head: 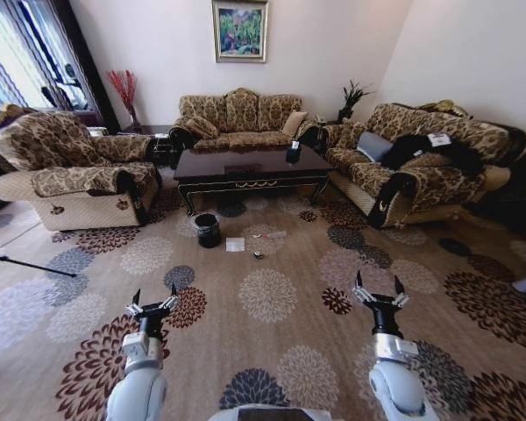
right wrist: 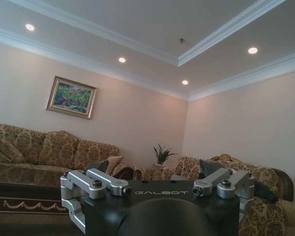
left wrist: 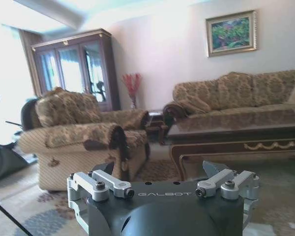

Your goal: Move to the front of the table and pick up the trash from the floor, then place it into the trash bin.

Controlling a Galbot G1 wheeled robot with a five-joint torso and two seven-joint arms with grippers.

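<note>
While the robot stands well back on the flowered carpet (head: 272, 351), the task looks to be in its first step: the approach to the coffee table (head: 250, 167), with nothing picked up. The dark wooden surface sits in the middle of the room between the sofas, and the trash lies on the floor just in front of it. A flat white napkin (head: 235, 245) rests beside the black trash bin (head: 207, 230), which stands near the table's front left leg with its clear liner over the rim. A small dark scrap (head: 258, 255) lies close to the napkin, and a tiny piece with a red spot (head: 264, 235) sits a little nearer the table; it is too small to name for sure.

Both arms are held low and forward, well apart from the litter. The left hand (head: 152, 303) hovers over the carpet with its fingers spread and nothing between them, and the right hand (head: 379, 291) is likewise spread wide and empty. The left wrist view looks across the floor toward the table edge and an armchair (left wrist: 83, 132).

My judgement is that the next move calls for driving forward until the napkin and scraps are within reach, stopping short of the bin so it is not knocked, and then bending the torso to bring one hand down to the floor.
</note>
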